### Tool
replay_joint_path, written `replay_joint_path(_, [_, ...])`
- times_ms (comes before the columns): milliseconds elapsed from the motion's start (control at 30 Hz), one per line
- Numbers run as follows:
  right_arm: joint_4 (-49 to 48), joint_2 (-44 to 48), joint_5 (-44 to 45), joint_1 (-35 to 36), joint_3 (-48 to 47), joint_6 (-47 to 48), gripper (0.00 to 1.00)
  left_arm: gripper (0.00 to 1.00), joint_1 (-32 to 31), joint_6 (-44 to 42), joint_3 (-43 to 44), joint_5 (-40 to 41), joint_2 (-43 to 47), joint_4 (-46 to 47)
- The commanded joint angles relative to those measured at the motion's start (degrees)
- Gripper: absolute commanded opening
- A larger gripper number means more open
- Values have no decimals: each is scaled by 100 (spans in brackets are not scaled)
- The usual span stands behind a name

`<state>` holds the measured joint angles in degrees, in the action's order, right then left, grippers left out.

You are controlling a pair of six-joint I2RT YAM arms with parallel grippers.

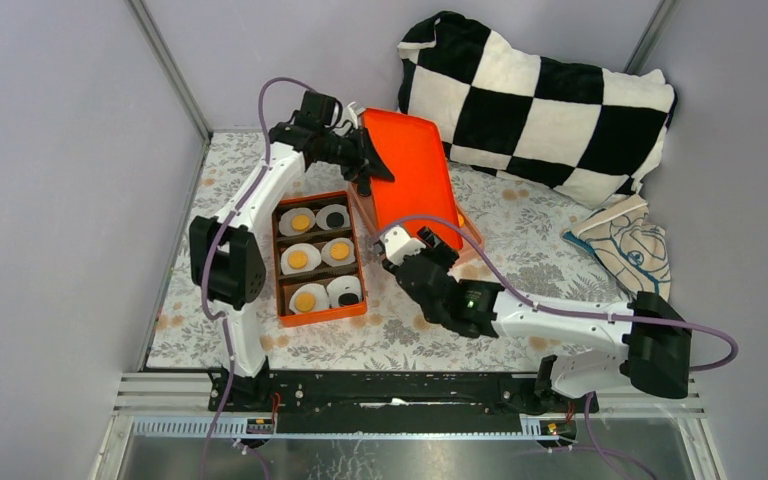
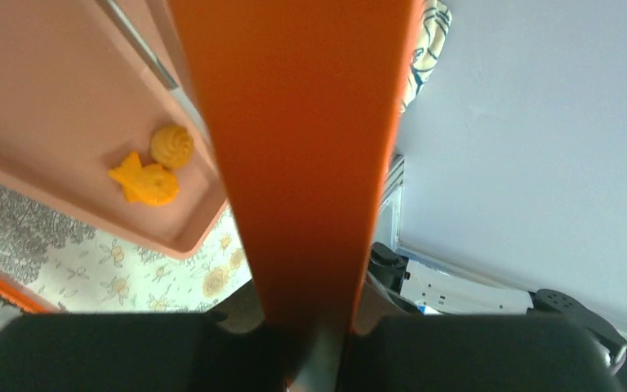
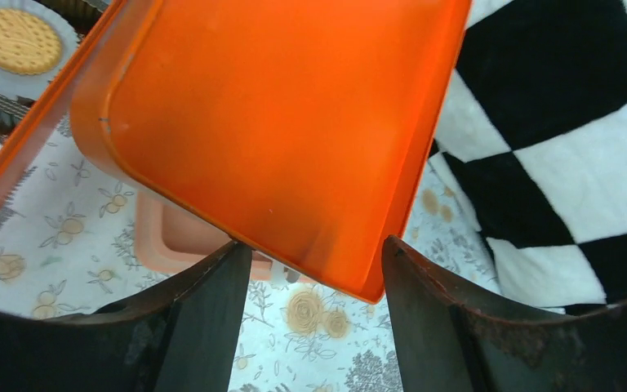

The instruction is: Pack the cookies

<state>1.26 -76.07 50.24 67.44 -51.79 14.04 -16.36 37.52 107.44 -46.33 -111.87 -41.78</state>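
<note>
An orange box (image 1: 280,262) holds several white paper cups with golden cookies (image 1: 302,221) and black cookies (image 1: 335,218). My left gripper (image 1: 368,165) is shut on the upper edge of a tilted orange lid (image 1: 415,180); the lid (image 2: 294,122) fills the left wrist view between my fingers. Under it lies a pink tray (image 2: 65,98) with two irregular orange cookies (image 2: 151,167). My right gripper (image 1: 422,245) is open at the lid's lower end; the lid's corner (image 3: 294,122) hangs just above my spread fingers (image 3: 204,318). One golden cookie (image 3: 16,39) shows at the top left of the right wrist view.
A black-and-white checkered pillow (image 1: 540,100) lies at the back right. A printed cloth pouch (image 1: 625,245) lies on the right. A floral cloth (image 1: 520,260) covers the table. Grey walls close in the left, back and right.
</note>
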Motion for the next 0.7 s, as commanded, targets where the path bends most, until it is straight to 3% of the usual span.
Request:
replay_joint_path(0, [-2307, 81, 818, 68, 532, 1144, 66, 0, 129, -223, -445, -760, 537, -259])
replay_joint_path(267, [-3413, -398, 996, 67, 735, 1204, 57, 0, 159, -325, -761, -1198, 855, -255])
replay_joint_path(500, [-3552, -190, 856, 68, 695, 1214, 31, 1, 159, -331, -1141, -1274, 861, 34])
replay_joint_path(667, [-2922, -43, 717, 65, 444, 849, 21, 36, 182, -230, -1232, -1178, 858, 396])
